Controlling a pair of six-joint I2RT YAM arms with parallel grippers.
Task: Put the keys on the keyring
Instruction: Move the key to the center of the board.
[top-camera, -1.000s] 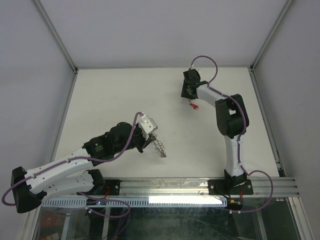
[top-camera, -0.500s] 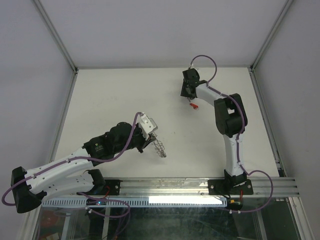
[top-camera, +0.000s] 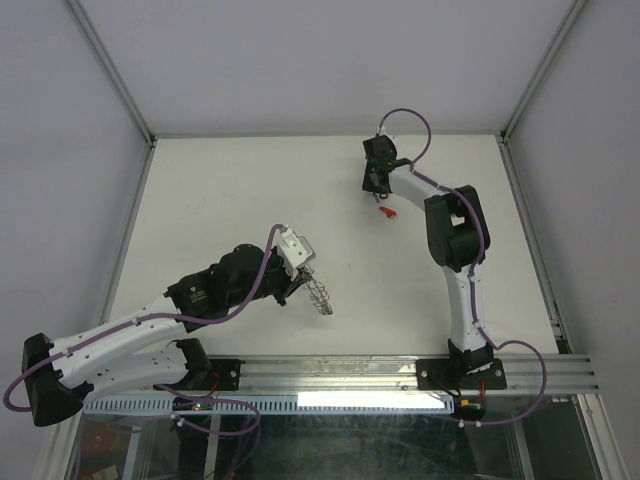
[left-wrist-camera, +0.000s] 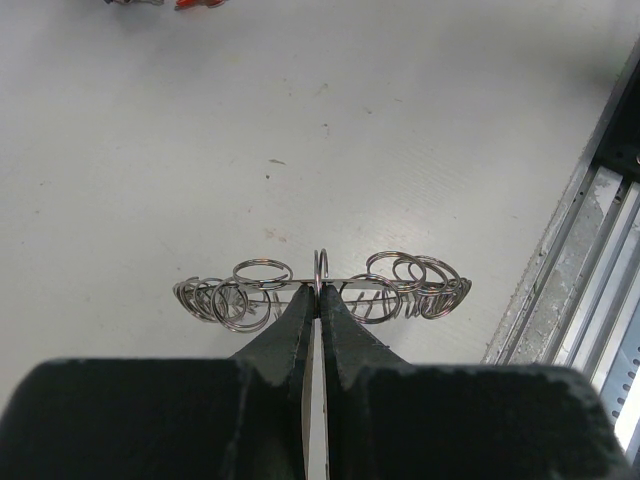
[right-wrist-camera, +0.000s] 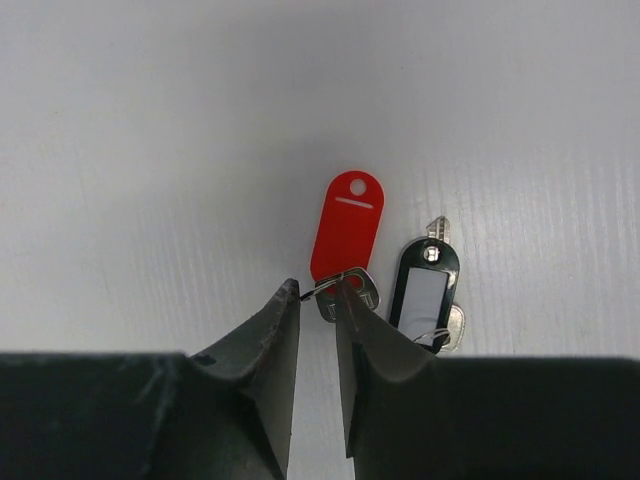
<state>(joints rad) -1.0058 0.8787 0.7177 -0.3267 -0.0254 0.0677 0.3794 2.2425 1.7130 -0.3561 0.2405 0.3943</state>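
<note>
Pinches flat grey loop-fringed metal keyring (left-wrist-camera: 400, 290) edge-on in fully closed left gripper (left-wrist-camera: 318, 292). Well beyond and right of keyring, straddles wire loop of red-tagged silver key (right-wrist-camera: 347, 228) with narrowly parted right gripper (right-wrist-camera: 318, 292); grip uncertain. Lies lengthwise away from that gripper, black-tagged silver key (right-wrist-camera: 425, 288) just beside. Edged slightly farther from keyring since a second ago.

I've got a white bench (top-camera: 250, 190) here, matte, faintly speckled. Along its near edge runs a slotted aluminium rail (top-camera: 340, 372), with a lit strip light (top-camera: 370, 401) just below it. Pale walls (top-camera: 300, 60) close in behind, metal corner posts (top-camera: 112, 72) slanting up.
</note>
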